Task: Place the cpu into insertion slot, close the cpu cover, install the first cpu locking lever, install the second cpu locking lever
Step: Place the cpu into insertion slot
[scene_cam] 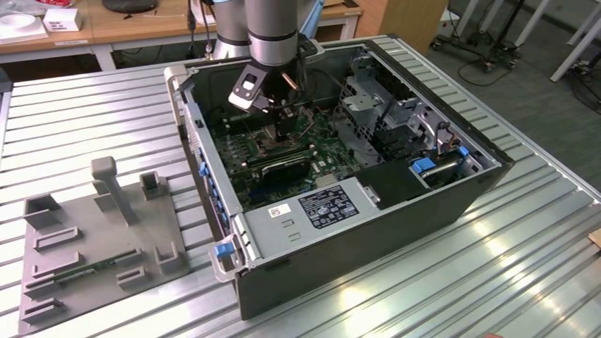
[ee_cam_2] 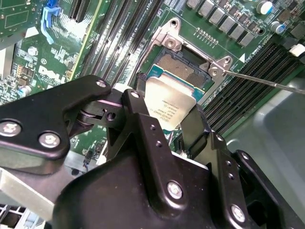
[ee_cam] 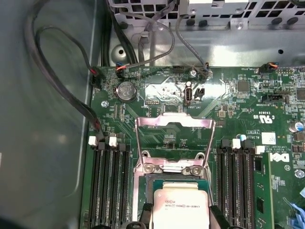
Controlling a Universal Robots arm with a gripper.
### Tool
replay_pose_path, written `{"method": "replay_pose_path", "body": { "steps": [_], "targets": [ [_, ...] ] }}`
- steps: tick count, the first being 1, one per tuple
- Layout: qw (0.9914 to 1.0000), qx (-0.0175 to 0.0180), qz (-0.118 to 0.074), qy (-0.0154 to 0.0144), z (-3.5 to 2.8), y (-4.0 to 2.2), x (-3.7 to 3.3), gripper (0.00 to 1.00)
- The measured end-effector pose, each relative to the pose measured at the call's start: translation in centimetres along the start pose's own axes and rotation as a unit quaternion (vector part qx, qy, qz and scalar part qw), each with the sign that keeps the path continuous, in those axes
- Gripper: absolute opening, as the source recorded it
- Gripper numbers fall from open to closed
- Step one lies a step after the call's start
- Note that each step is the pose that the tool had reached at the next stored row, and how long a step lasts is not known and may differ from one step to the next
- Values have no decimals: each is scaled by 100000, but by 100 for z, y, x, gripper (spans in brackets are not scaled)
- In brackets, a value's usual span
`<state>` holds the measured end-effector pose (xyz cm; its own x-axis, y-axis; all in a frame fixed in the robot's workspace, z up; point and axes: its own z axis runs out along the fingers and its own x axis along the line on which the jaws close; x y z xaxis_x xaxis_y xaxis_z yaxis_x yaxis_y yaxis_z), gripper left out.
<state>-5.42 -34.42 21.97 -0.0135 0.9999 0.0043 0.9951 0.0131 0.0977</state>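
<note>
We noted the end effector (ee_cam_2: 165, 113) gripping the cpu (ee_cam_2: 170, 105) by two edges, tilted above the insertion slot (ee_cam_2: 178, 67), cpu cover (ee_cam: 174, 122) raised. Released askew, it could jam or scar the slot, we judged.

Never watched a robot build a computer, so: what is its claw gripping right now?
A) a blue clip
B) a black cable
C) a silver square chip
C: in the second wrist view the gripper clamps the silver chip between its two black fingers, by the open socket.

The cpu (ee_cam: 180, 210) is matt silver metal, the cpu cover (ee_cam: 174, 123) shinier bare metal, the board (ee_cam: 238, 109) glossy green.
</note>
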Motion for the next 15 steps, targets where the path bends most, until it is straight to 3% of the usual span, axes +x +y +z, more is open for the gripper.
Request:
{"method": "replay_pose_path", "body": {
  "steps": [7, 15],
  "targets": [
    [100000, 2, 4, -2, 58, -12, 0, 54],
    [100000, 7, 29, -17, 80, -15, -1, 54]
  ]
}}
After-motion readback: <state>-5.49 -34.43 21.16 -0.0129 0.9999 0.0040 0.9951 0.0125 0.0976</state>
